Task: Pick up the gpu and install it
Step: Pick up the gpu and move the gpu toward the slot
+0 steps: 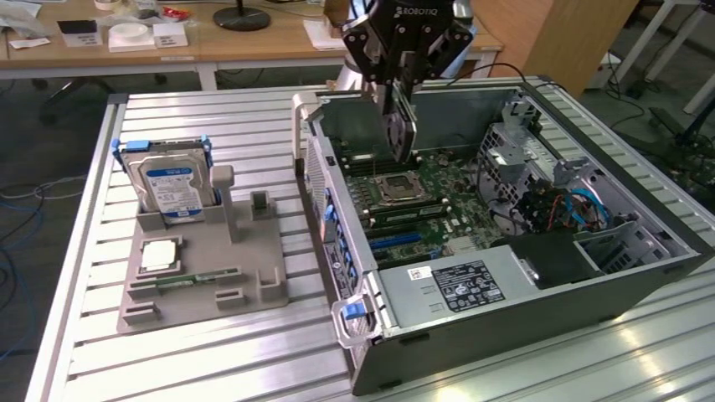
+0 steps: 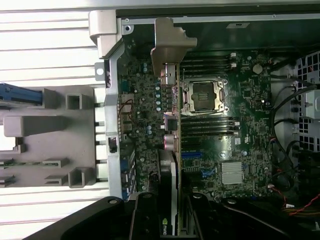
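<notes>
My gripper [image 1: 399, 82] hangs over the open computer case [image 1: 625, 289] and is shut on the gpu [image 1: 398, 127], a thin dark card held upright with its lower edge above the motherboard [image 1: 430, 213]. In the wrist view the gpu [image 2: 170, 165] shows edge-on between my two black fingers [image 2: 143, 215], and its metal bracket [image 2: 167, 45] points toward the case's rear wall. The card runs alongside the CPU socket [image 2: 205, 95], above the board's expansion slots [image 2: 192, 156]. Whether it touches a slot I cannot tell.
A grey parts holder [image 1: 201, 268] stands on the slatted table at the exterior view's left. It carries a silver hard drive [image 1: 167, 184], a green memory stick [image 1: 184, 280] and a square chip [image 1: 160, 255]. Drive cages and cables [image 1: 558, 201] fill the case's right side.
</notes>
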